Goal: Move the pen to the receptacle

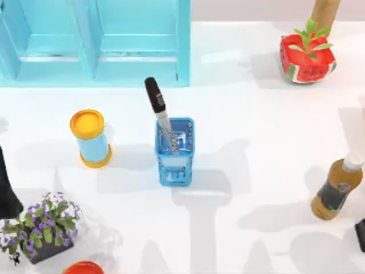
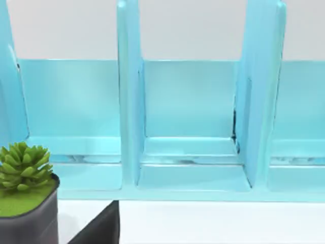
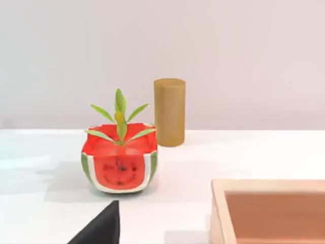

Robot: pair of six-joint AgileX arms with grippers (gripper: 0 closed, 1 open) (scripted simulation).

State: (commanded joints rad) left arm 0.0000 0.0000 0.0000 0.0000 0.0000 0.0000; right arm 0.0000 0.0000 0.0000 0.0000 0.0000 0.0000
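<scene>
Both our arms sit back at the table's edges.

Our left arm [image 1: 7, 188] shows as a dark shape at the top view's left edge; our right arm [image 1: 360, 234] at the lower right corner.

A yellow-lidded can [image 1: 90, 138], watermelon planter [image 1: 306, 56] and bottle [image 1: 336, 189] stand apart.

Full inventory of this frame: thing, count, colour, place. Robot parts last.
pen: 1, black and silver, standing tilted in the holder
pen holder: 1, blue mesh, table centre
can: 1, light blue with yellow lid, left of the holder
shelf unit: 1, turquoise, back left
watermelon planter: 1, red and green, back right
brown cylinder: 1, behind the planter
bottle: 1, amber, white cap, right edge
purple flower pot: 1, front left
succulent pot: 1, green in dark pot, near shelf
wooden tray: 1, tan
left arm: dark, left edge
right arm: dark, right edge
</scene>
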